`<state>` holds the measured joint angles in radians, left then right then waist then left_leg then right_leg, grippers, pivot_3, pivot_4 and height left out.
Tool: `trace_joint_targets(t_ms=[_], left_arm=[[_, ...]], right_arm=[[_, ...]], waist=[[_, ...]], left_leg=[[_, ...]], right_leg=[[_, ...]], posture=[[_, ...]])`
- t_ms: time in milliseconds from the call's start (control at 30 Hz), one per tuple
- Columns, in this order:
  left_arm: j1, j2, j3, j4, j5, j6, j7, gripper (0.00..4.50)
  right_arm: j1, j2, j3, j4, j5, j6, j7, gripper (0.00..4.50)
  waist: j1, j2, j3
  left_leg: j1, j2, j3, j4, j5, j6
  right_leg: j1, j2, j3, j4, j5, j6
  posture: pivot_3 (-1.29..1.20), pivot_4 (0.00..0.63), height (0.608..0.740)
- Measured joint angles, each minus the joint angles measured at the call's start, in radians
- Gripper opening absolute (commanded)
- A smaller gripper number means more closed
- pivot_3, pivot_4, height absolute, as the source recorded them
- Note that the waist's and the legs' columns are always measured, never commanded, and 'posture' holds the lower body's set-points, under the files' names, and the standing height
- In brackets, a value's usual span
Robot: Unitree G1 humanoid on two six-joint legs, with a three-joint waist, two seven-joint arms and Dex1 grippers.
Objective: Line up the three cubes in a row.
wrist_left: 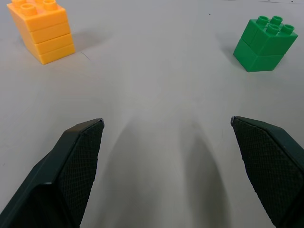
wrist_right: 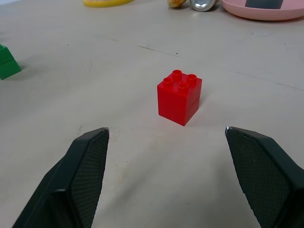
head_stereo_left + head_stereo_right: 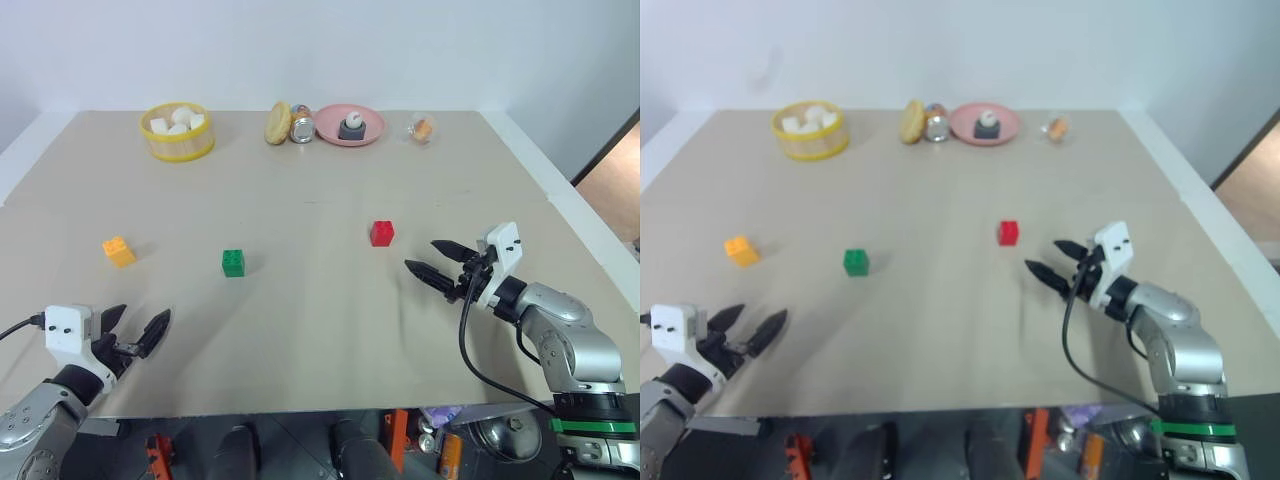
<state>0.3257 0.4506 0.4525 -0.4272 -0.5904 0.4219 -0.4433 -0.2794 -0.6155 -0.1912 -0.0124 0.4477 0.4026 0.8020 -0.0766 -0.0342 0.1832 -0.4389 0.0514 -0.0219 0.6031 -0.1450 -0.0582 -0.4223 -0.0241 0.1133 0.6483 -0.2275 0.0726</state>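
The orange-yellow cube [image 3: 118, 251], green cube [image 3: 233, 262] and red cube [image 3: 381, 233] sit well apart on the table [image 3: 320, 340], perhaps roughly aligned. The left gripper [image 3: 134, 331] and right gripper [image 3: 430, 262] both gape, empty.

The red cube [image 2: 179, 96], green cube [image 1: 265, 43] and orange-yellow cube [image 1: 40, 30] look like smooth moulded plastic with a slight sheen, round studs on top. The table [image 3: 320, 340] has a matt beige surface, faintly marked with thin lines. The finger pads [image 2: 88, 171] of the right gripper [image 3: 433, 265] are black and finely cross-hatched, as are those of the left gripper [image 1: 166, 166]. The yellow basket [image 3: 177, 146] looks like ribbed plastic, the pink plate [image 3: 372, 132] smooth, the can [image 3: 302, 127] shiny metal.
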Motion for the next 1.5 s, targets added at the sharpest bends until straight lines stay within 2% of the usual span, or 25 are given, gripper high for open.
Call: trace_joint_targets(t_ms=[200, 533, 733, 967, 1200, 1500], left_arm=[[-0.034, 0.039, 0.000, 0.008, 0.003, 0.002, -0.005, 4.43], [-0.033, 0.046, -0.032, -0.004, 0.014, -0.008, -0.047, 4.43], [-0.212, 0.156, -0.082, -0.023, -0.072, -0.011, -0.245, 4.43], [-0.341, 0.212, -0.162, -0.024, -0.140, 0.025, -0.375, 4.43], [-0.424, 0.228, -0.261, -0.025, -0.141, 0.034, -0.454, 4.43], [-0.454, 0.206, -0.300, 0.010, -0.104, 0.014, -0.465, 4.43]], right_arm=[[0.023, 0.036, 0.002, -0.008, -0.014, -0.003, -0.045, 4.04], [0.030, 0.069, 0.030, -0.048, -0.041, 0.028, -0.148, 4.04], [-0.026, 0.137, 0.110, -0.053, -0.129, 0.016, -0.242, 4.04], [-0.042, 0.170, 0.160, 0.012, -0.240, -0.057, -0.308, 4.04], [-0.060, 0.241, 0.163, 0.057, -0.281, -0.076, -0.387, 4.04], [-0.086, 0.313, 0.178, 0.100, -0.315, -0.083, -0.458, 4.04]], waist=[[0.000, -0.001, 0.000], [0.000, -0.001, 0.000], [-0.001, -0.001, 0.000], [0.000, -0.001, 0.000], [0.000, -0.001, 0.000], [-0.001, -0.001, 0.000]], left_leg=[[0.000, 0.000, -0.001, 0.000, 0.000, 0.000], [0.000, 0.000, 0.000, 0.000, 0.000, 0.000], [0.000, 0.000, 0.000, 0.000, 0.000, 0.000], [-0.001, 0.000, 0.000, -0.002, 0.000, 0.000], [0.000, 0.001, 0.000, -0.001, 0.001, 0.001], [0.000, 0.001, -0.001, -0.001, 0.001, 0.001]], right_leg=[[0.000, 0.000, 0.000, 0.000, 0.000, 0.000], [0.000, 0.000, 0.000, 0.000, 0.000, 0.000], [0.000, 0.000, 0.000, 0.000, 0.002, -0.001], [0.000, 0.001, 0.000, 0.000, 0.000, 0.000], [0.000, 0.001, 0.000, 0.001, 0.000, 0.000], [0.000, 0.002, 0.000, 0.001, 0.001, 0.000]], posture=[[0.00, 0.150, 0.740], [0.00, 0.150, 0.740], [0.00, 0.150, 0.740], [0.00, 0.150, 0.740], [0.00, 0.150, 0.740], [0.00, 0.150, 0.740]])
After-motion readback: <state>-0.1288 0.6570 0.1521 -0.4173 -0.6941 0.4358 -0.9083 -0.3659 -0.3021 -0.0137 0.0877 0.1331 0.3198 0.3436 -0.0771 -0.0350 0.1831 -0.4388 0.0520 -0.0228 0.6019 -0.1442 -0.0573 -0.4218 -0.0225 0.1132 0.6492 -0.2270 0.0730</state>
